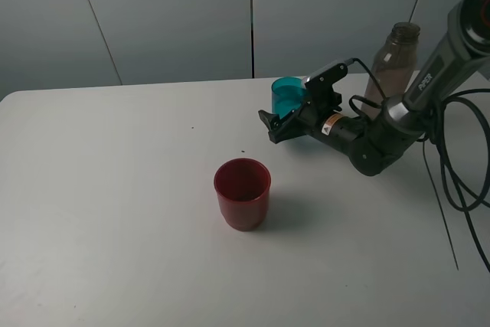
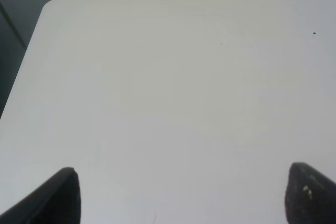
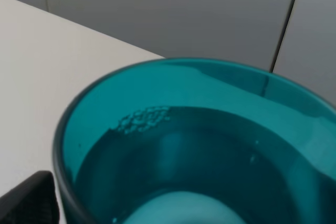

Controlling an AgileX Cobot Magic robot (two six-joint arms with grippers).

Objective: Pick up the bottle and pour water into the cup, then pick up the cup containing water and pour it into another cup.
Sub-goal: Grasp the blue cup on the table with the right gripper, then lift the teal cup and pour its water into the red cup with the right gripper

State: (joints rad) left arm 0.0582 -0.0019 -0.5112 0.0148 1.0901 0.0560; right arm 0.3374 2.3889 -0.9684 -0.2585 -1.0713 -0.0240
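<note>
The teal cup (image 1: 289, 96) stands at the back right of the table with water in it. In the right wrist view the cup (image 3: 199, 145) fills the picture, bubbles on the water. My right gripper (image 1: 280, 112) is open, its jaws set either side of the cup; one finger (image 3: 26, 205) shows right beside the cup's wall. The smoky bottle (image 1: 394, 63) stands upright behind the right arm. The red cup (image 1: 242, 193) sits alone nearer the front, about a hand's width from the gripper. My left gripper (image 2: 181, 198) is open above bare table.
The white table (image 1: 115, 189) ends at a grey panelled wall behind. Black cables (image 1: 459, 174) trail from the right arm across the table's right side. The left arm does not show in the exterior view.
</note>
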